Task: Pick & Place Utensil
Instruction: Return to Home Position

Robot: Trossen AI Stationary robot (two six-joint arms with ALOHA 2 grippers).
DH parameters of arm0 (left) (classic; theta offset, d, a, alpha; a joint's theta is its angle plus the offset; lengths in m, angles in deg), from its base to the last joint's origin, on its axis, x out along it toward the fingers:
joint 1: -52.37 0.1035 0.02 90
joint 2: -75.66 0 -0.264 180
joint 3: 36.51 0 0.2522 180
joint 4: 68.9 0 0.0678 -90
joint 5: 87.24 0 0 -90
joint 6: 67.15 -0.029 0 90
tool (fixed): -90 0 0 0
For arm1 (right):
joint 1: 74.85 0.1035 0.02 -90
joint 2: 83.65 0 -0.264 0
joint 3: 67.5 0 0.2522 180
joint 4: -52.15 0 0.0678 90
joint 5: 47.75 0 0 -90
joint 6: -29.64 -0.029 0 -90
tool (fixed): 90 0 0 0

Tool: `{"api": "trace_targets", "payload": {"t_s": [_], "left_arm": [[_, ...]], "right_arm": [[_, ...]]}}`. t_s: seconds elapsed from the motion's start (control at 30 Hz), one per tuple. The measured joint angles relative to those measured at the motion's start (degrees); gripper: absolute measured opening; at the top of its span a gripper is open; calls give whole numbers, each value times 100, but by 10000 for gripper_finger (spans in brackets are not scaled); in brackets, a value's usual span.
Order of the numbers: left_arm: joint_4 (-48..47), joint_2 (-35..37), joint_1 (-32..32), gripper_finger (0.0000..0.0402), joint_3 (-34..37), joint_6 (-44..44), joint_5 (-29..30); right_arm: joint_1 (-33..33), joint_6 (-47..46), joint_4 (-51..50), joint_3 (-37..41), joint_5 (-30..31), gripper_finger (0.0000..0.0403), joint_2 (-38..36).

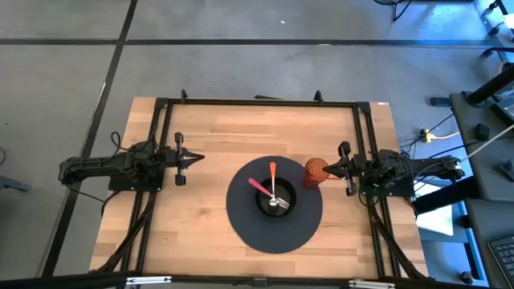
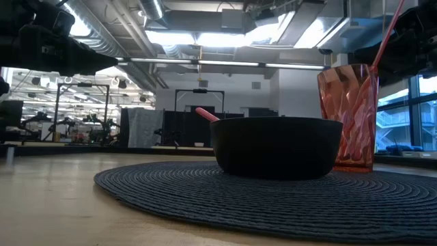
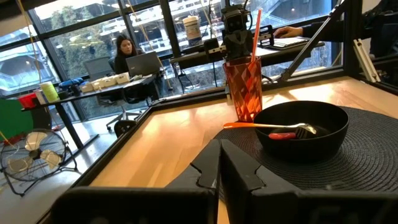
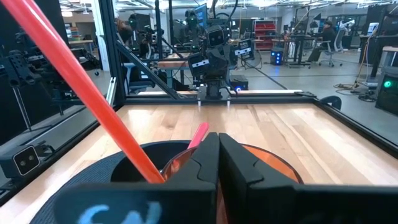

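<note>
My left claw (image 1: 196, 158) and right claw (image 1: 328, 168) are pressed together, empty; homing cleanly means drawing the right straight back from the faceted orange tumbler (image 1: 314, 172) beside it.

Faceted red tumbler (image 1: 315, 172) (straw (image 2: 386, 34) inside)

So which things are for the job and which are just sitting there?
For the job: black bowl, pink fork and orange spoon in it, gray mat under it; left gripper and right gripper wait at the sides, shut.
Just sitting there, it seems: orange cup with a red straw, at the mat's edge.
</note>
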Motion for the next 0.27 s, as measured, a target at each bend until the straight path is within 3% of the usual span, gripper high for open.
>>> {"api": "trace_targets", "payload": {"t_s": [0.27], "left_arm": [[0,0,-1,6,0,2,2]], "right_arm": [[-1,4,0,0,2,6,-2]]}}
